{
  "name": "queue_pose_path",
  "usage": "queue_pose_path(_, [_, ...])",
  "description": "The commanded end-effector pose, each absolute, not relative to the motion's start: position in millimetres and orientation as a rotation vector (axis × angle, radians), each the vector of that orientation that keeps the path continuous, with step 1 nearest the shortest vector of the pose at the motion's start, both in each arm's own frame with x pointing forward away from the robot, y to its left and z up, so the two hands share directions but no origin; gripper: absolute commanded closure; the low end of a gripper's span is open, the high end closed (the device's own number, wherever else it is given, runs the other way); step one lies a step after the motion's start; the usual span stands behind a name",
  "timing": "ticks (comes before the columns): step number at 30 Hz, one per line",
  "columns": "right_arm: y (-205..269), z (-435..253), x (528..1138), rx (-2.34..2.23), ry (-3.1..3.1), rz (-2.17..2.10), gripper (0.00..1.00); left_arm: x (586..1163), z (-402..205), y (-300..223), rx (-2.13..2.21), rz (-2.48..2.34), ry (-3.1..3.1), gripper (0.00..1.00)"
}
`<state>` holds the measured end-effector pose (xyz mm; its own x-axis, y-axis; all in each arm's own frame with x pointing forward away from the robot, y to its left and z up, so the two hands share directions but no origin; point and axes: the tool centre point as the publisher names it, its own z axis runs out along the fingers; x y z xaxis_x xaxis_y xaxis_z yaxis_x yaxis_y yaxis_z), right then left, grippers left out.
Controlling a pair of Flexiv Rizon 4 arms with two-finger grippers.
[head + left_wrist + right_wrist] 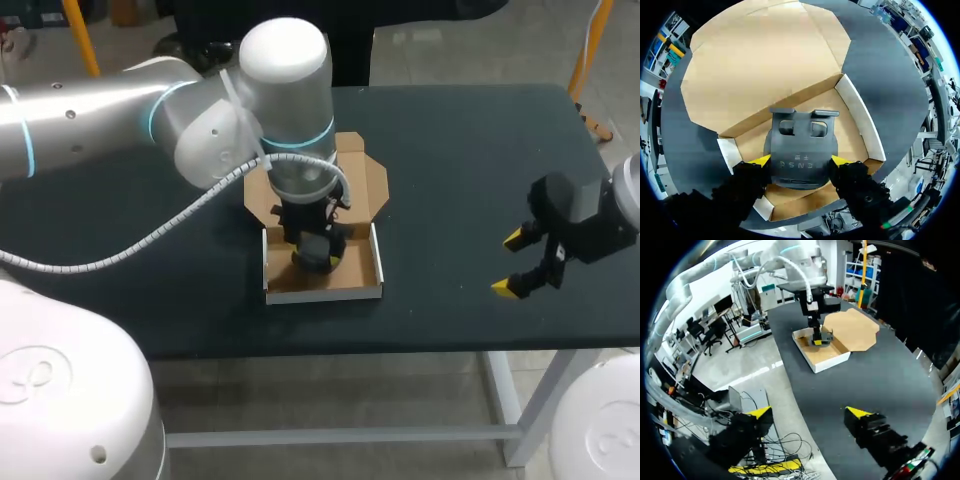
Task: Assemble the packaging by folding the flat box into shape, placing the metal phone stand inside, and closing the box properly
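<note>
Dark grey metal phone stand [800, 145], upright inside the tray of the brown cardboard box with white walls [860, 120], near the table's middle. The box's lid flap [760, 65] lies flat and open behind the tray. Left gripper [800, 160] grasps the stand, one yellow tip on each side. Right gripper [809, 413], fingers spread and holding nothing, hangs above the black table [450, 170], well apart from the box.

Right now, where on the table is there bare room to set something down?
Widest bare patch: the table between the box and the right gripper. Also bare left of the box, under the left arm. Crowded: inside the box, where the left gripper holds the phone stand; the lid flap covers the table behind it.
</note>
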<state>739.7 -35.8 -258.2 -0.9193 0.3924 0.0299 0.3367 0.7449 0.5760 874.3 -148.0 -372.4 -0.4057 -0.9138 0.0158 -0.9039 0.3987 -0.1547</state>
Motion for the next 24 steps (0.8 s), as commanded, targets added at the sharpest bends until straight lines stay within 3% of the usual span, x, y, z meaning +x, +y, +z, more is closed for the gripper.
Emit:
queue_pose_path(1, [-33, -260, 734, 0.602, 2.819, 0.895, 0.0, 876, -378, -152, -1.668, -0.197, 2.562, 1.0])
queue_pose_path(24, [-33, -260, 734, 0.602, 2.819, 0.895, 0.0, 883, -398, -154, -1.705, -0.156, 2.549, 1.0])
